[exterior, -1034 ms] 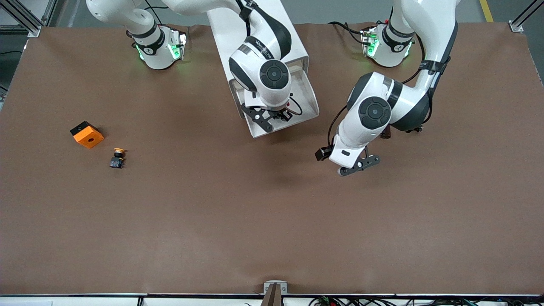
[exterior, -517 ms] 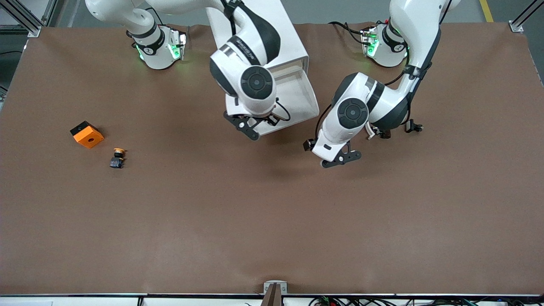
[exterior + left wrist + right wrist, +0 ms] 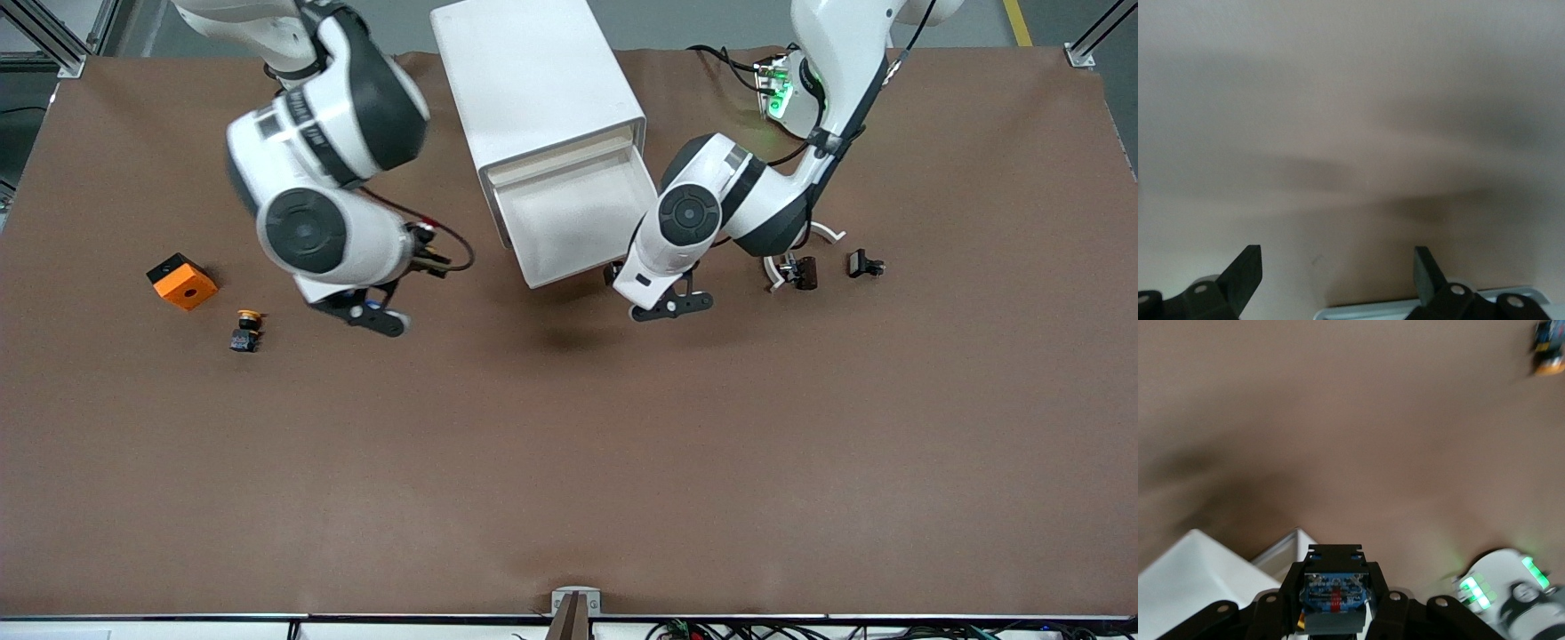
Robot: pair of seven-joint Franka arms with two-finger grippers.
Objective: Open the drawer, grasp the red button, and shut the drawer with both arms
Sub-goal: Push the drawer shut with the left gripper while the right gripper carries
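Note:
The white cabinet [image 3: 533, 80] has its top drawer [image 3: 569, 274] pulled out, and nothing shows in it. My right gripper [image 3: 369, 313] hangs over the bare table between the cabinet and the orange cube. In the right wrist view it [image 3: 1336, 600] is shut on the button [image 3: 1336, 595]; the button's dark blue body shows and its cap is hidden. My left gripper [image 3: 669, 307] is open and empty, well above the table just off the drawer's front corner at the left arm's end. In the left wrist view it [image 3: 1337, 273] faces bare table.
An orange cube with a hole [image 3: 181, 281] and a button with an orange-yellow cap [image 3: 246, 329] lie toward the right arm's end; that button also shows in the right wrist view [image 3: 1548, 350]. Two small dark parts [image 3: 805, 271] [image 3: 864, 264] lie near the left arm.
My right arm swung out of the drawer toward the right arm's end with the button in its grip. My left gripper moved in toward the drawer's front corner.

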